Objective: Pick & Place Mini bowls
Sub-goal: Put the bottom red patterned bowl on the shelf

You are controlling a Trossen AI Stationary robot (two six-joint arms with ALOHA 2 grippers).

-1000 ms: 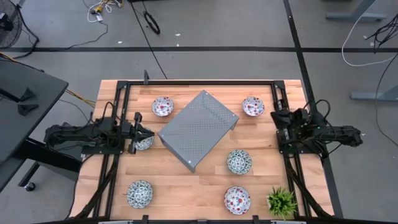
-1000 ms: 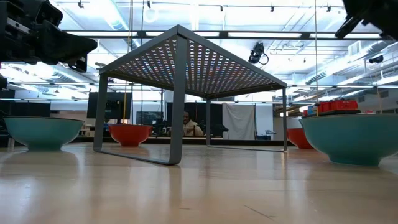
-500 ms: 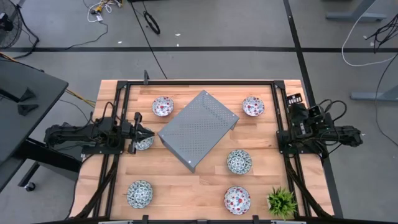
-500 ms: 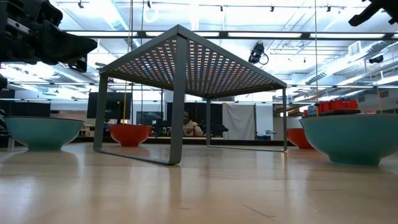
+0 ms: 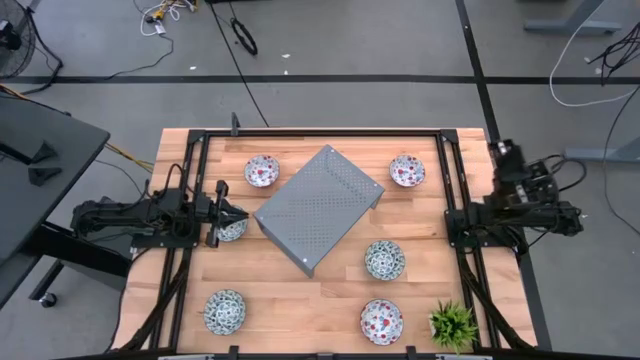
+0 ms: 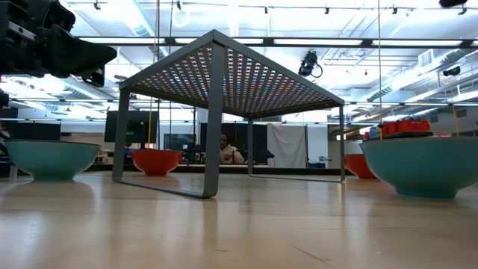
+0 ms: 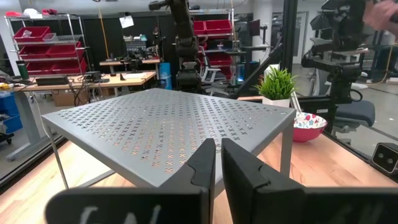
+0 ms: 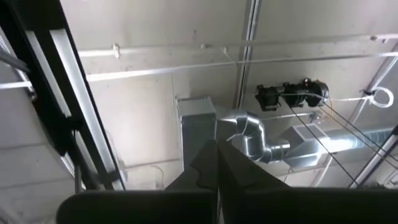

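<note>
A grey perforated metal riser (image 5: 318,208) stands mid-table, with 1 small potted plant (image 5: 452,325) at the near-right corner.

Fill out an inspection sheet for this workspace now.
Surface: light wooden table inside a black frame.
Job's things: six small white ceramic mini bowls, three red-patterned, three teal-patterned.
Clutter: grey perforated metal shelf mid-table; small green potted plant at a corner.
Hands: left hand nearly shut, empty, over a teal bowl; right hand shut, empty, pointing at the ceiling.
Cables: loose cables on the floor.
Surroundings: dark desk beside the table.
</note>
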